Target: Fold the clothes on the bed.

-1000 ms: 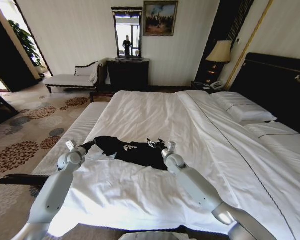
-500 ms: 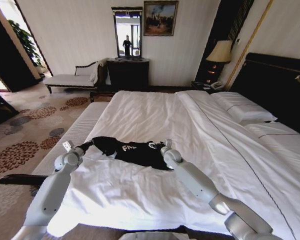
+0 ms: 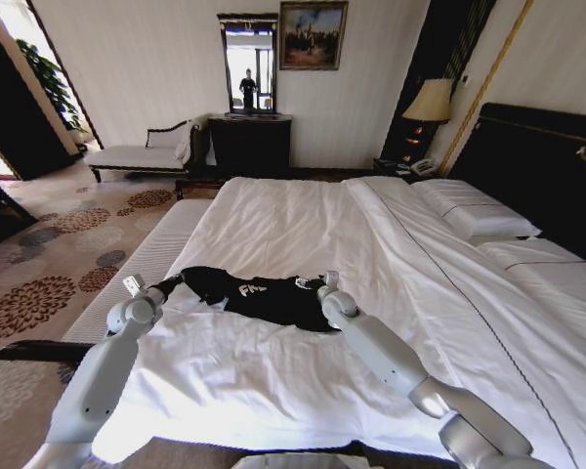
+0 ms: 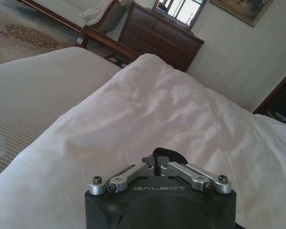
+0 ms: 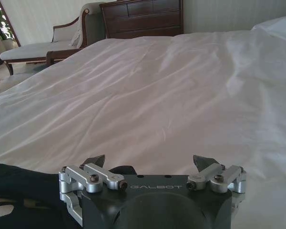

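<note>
The clothes, a black T-shirt with white lettering, lie stretched crosswise on the near part of the bed. My left gripper is at the shirt's left end. In the left wrist view its fingers are shut with a fold of black fabric between them. My right gripper is at the shirt's right end. In the right wrist view it stands open just over the white sheet, and the shirt lies beside one finger.
A long striped white bench runs along the bed's left side. Pillows and a dark headboard are on the right. A chaise, dresser and lamp stand by the far wall. Patterned carpet lies to the left.
My left gripper has hardly moved. My right gripper has shifted slightly left and away from me. The shirt lies longer and flatter.
</note>
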